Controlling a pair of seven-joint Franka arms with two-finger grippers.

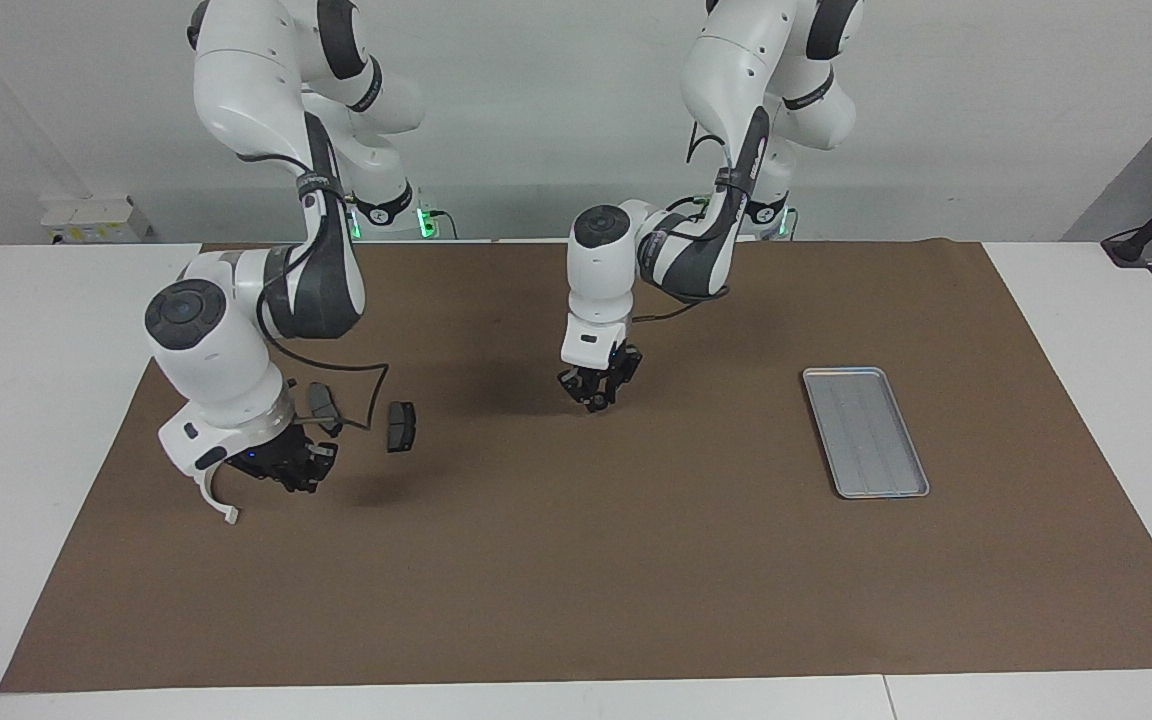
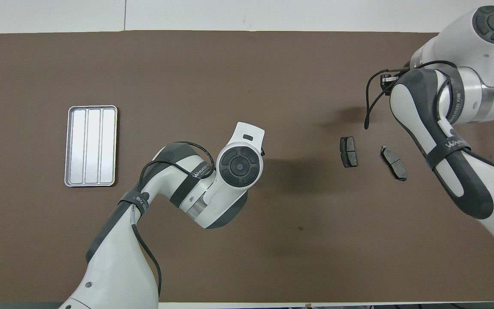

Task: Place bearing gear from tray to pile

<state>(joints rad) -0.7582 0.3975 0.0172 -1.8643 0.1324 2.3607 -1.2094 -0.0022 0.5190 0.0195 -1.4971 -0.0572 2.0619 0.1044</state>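
The silver tray (image 1: 866,432) (image 2: 91,146) lies bare toward the left arm's end of the mat. The bearing gear shows neither on it nor on the mat. My left gripper (image 1: 596,393) hangs over the middle of the mat, shut on a small dark piece that I take for the bearing gear. In the overhead view its own wrist hides it. The pile is a white half-ring bracket (image 1: 223,507), mostly covered by my right arm, and two dark pads (image 1: 401,427) (image 1: 322,402) (image 2: 348,151) (image 2: 393,162). My right gripper (image 1: 294,470) hovers low beside the bracket, shut and holding nothing.
A brown mat (image 1: 576,580) covers most of the white table. The right arm's loose black cable (image 1: 356,385) hangs near the pads. A white box (image 1: 96,215) sits at the table's edge by the wall.
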